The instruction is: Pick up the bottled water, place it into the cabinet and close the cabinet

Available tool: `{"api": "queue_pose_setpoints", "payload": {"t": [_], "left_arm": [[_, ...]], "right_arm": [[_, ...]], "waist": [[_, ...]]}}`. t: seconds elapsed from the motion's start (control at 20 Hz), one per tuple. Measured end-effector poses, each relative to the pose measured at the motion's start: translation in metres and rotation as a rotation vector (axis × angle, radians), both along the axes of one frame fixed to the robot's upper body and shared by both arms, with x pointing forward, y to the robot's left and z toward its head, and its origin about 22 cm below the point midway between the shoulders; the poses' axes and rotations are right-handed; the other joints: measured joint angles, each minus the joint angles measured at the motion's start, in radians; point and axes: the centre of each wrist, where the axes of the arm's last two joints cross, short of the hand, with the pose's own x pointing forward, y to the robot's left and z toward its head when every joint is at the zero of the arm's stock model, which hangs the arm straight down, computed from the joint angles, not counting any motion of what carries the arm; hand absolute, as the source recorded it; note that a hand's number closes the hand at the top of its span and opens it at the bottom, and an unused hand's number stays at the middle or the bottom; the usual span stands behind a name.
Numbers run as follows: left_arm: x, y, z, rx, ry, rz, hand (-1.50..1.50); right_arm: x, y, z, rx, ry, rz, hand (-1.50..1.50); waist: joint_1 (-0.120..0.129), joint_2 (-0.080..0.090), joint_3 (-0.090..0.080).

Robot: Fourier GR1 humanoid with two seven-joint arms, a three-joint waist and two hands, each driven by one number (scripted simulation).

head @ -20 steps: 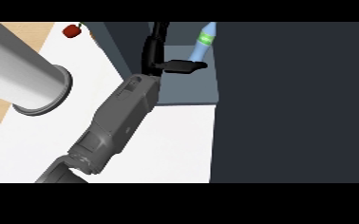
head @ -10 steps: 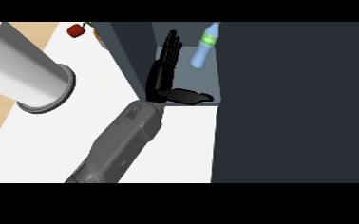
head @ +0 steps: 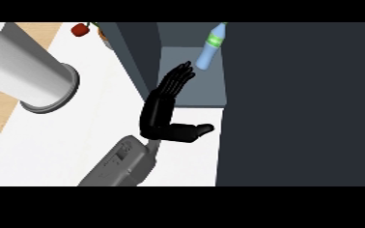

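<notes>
A single grey forearm (head: 121,163) is seen rising from the lower edge of the head view, angled up and to the right. At its end a black left hand (head: 158,117) is held open: the fingers (head: 176,80) are stretched straight and kept close together, pointing up and slightly right, while the thumb (head: 191,131) is spread out sideways to the right, nearly at a right angle to the palm. Nothing is held in the hand. The right hand is not shown in the view.
</notes>
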Motion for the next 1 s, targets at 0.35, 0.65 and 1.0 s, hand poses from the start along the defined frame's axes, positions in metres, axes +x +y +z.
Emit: {"api": "queue_pose_setpoints", "payload": {"t": [0.35, 0.65, 1.0], "left_arm": [[-0.037, 0.039, -0.001, -0.007, 0.039, -0.011, 1.5], [-0.066, 0.082, 0.003, -0.012, 0.04, 0.042, -1.5], [-0.088, 0.131, 0.009, -0.053, 0.058, 0.116, -1.5]], "right_arm": [[0.001, -0.003, 0.005, -0.09, 0.018, 0.198, 1.5], [-0.001, 0.0, 0.008, -0.088, 0.024, 0.375, 1.5], [-0.004, 0.017, 0.008, -0.016, 0.036, 0.522, 1.5]], "waist": [[0.001, 0.0, -0.001], [0.0, -0.002, -0.001], [-0.009, -0.004, -0.003]]}}
